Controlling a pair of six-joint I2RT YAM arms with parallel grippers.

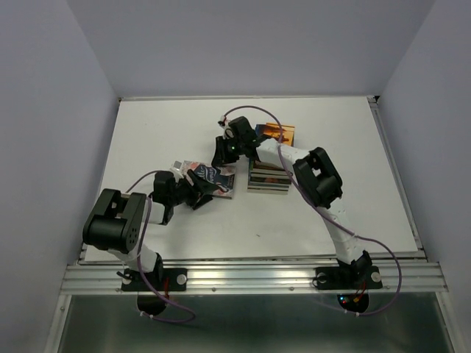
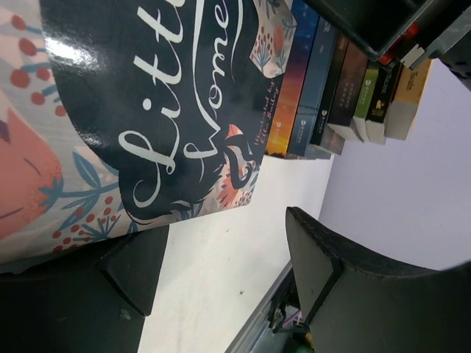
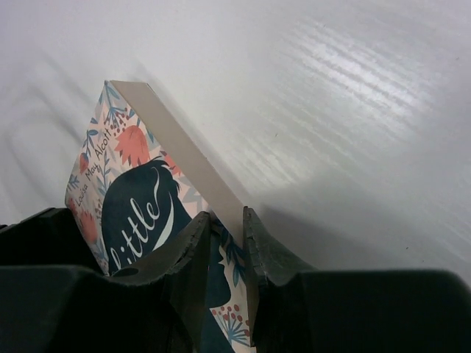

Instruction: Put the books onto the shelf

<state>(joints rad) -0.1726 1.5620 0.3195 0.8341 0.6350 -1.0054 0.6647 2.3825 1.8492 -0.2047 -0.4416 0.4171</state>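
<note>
Nearest the lens, in the right wrist view, the two dark fingers of the right gripper (image 3: 227, 246) are seen pressed almost together. A long edge of the floral "Little Women" book (image 3: 136, 198) is pinched between them, cover and pages together. The book is held tilted over the white table (image 3: 331, 110), with its pale page edge turned upward and running away from the fingers toward the far left of that view. Whether its lower edge rests on the table cannot be told.

From overhead, the book is found near the middle of the table, between the two claws. The right gripper is set at its far side and the left gripper (image 1: 197, 193) at its near left side. In the left wrist view the left gripper's jaws are seen standing well apart, with the cover filling the space above one finger. Nothing is clamped by them, and whether that finger touches the book cannot be told.

Just to the right of the held book, a stack of books (image 1: 268, 180) lies flat with spines showing, and an orange book (image 1: 278, 132) lies just beyond it. The coming move is judged to turn on this: the stack lies to the right of the claw that has the grip. The book would therefore have to be carried rightward and turned until its spine lines up with the others. The right arm is the nearer to the stack.
</note>
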